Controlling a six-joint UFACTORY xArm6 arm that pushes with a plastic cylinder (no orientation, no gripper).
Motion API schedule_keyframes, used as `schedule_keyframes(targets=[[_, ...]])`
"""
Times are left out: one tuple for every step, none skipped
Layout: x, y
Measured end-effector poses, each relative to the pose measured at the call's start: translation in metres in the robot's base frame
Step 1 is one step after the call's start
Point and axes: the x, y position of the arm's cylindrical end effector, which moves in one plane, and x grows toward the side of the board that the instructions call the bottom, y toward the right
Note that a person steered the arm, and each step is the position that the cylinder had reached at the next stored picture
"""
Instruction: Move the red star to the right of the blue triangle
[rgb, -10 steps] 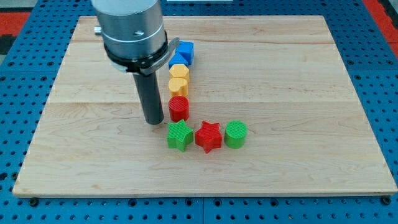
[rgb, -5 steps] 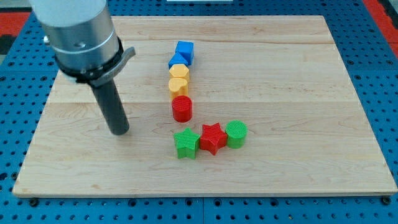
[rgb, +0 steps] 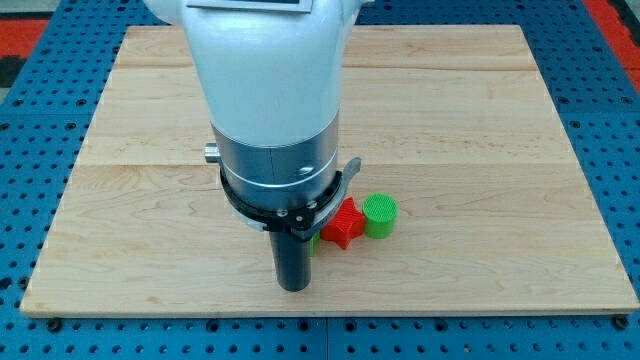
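My tip (rgb: 293, 288) is resting on the wooden board (rgb: 520, 260) near the view's bottom edge, at the end of the one dark rod, which has no fingers to spread or press together. It is sitting just below and to the view's left of the little row of blocks.

Behind it, three blocks are showing. One red star (rgb: 347, 223) is lying close to the rod's upper right (partly covered by the arm's metal collar), not touching my tip as far as can be made out. One green cylinder (rgb: 379, 215) is sitting just beside the star on the view's right. One sliver of a green block (rgb: 315, 242) is peeking out at the rod's right edge, its shape hidden.

Farther back, the arm's grey and white body (rgb: 270, 110) is covering the board's middle, so the blue triangle cannot be seen.
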Motion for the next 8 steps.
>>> schedule_keyframes(targets=[[0.000, 0.018], [-0.009, 0.054], [-0.009, 0.054], [-0.017, 0.051], [-0.043, 0.044], [-0.088, 0.043], [-0.146, 0.043], [-0.202, 0.043]])
